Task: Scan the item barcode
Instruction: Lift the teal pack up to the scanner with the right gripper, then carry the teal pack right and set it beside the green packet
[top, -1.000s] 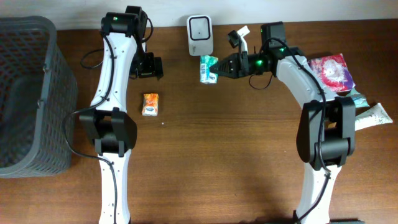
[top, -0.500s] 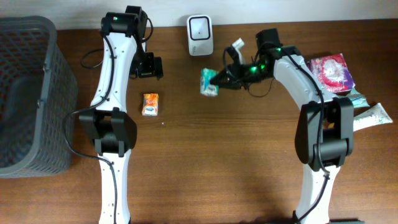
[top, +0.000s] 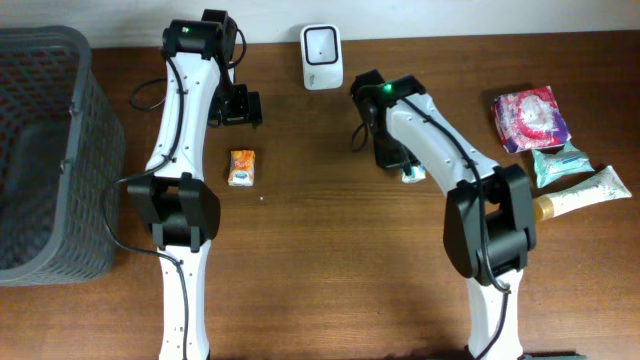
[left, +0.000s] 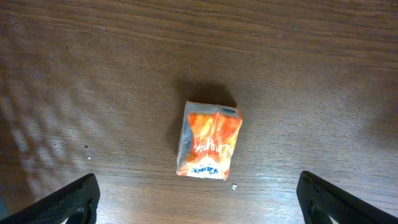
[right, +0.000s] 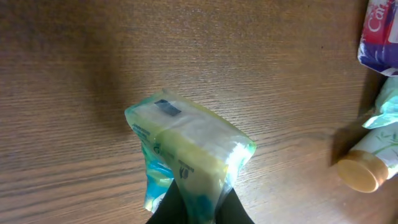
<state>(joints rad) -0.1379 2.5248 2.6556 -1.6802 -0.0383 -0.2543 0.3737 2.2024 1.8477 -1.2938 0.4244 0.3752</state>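
1. Swung away from the scanner (top: 321, 57) since a second ago, the right gripper (right: 200, 204) now hangs low over the middle of the counter (top: 330, 260). It holds the green packet (right: 186, 155), which sits right of the scanner and left of the pile of goods.
2. At the far left stands a grey basket (top: 45, 150).
3. Next, the left gripper (left: 198, 199) hovers with its jaws spread wide above an orange packet (left: 208, 149), which lies flat and untouched.
4. The scanner stands at the back edge, facing forward.
5. The right jaws are pressed together, pinching the green packet by its lower end. Whether it touches the counter I cannot tell.
6. It looks light and soft, and its film wrap is probably slippery. A hold across the fuller body would likely be surer, leaving the face with the small dark patch clear.
7. At the far right lie a pink packet (top: 530, 118) and a tube (top: 590, 188).
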